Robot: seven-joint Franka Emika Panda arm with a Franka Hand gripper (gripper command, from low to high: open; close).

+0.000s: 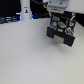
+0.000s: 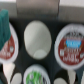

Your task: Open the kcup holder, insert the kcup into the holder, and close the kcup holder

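One Pod Left to Seat in the Open Drawer

One arm hangs over the black boxy kcup holder point(image 1: 61, 31) near the far edge of the pale table point(image 1: 30, 60), toward the exterior view's right. Its drawer stands pulled out, with red-and-white pods point(image 1: 62, 23) showing in the round slots. A tall white bottle-shaped object point(image 1: 25, 11) stands well apart along the same far edge.

From the wrist, a red-and-white pod point(image 2: 72, 47) sits in one slot, a second one point(image 2: 6, 47) lies at the opposite edge, and a pale rounded shape point(image 2: 37, 38) lies between them. The small white kcup with the green top point(image 2: 35, 76) seems to rest in a slot just below that shape, though the blur leaves it unclear whether it is fully seated. The gripper point(image 1: 58, 10) hovers directly above the drawer; its fingers are not sharp in either view, so I cannot tell if they are apart or together.

Judging from this, insertion is nearly done. To finish well, the pod should sit level and flush in its slot before the arm lifts straight up, clear of neighbouring pods. Then push the drawer front squarely, so it slides shut without skewing.
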